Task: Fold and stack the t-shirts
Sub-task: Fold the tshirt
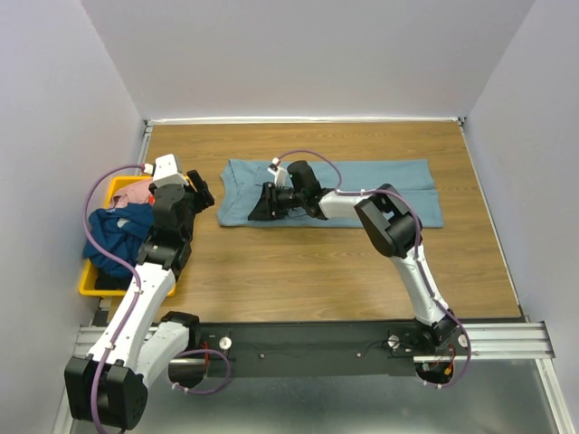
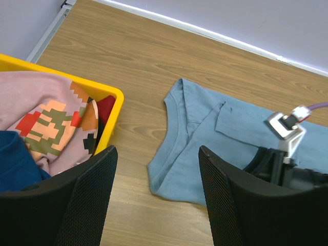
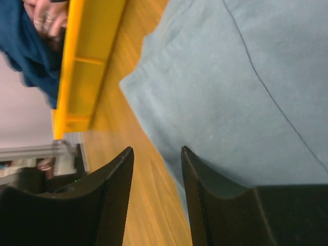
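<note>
A dusty light blue-grey t-shirt (image 1: 362, 185) is lying flat on the wooden table (image 1: 317, 271), folded into a long band with its neckline at the left. The right gripper (image 1: 260, 206) is hovering over that end, jaws parted and gripping nothing. The left gripper (image 2: 156, 154) is hanging spread wide beside the yellow bin (image 2: 61, 76), where a navy t-shirt (image 1: 122, 237) and a pink patterned t-shirt (image 2: 46, 118) are sitting crumpled.

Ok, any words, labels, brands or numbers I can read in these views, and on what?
No readable text in any view.
The pink patterned cloth t-shirt in the yellow plastic bin shows only a blocky pixel picture, no letters.
The plain light blue-grey cloth t-shirt on the wooden table bears no print.
</note>
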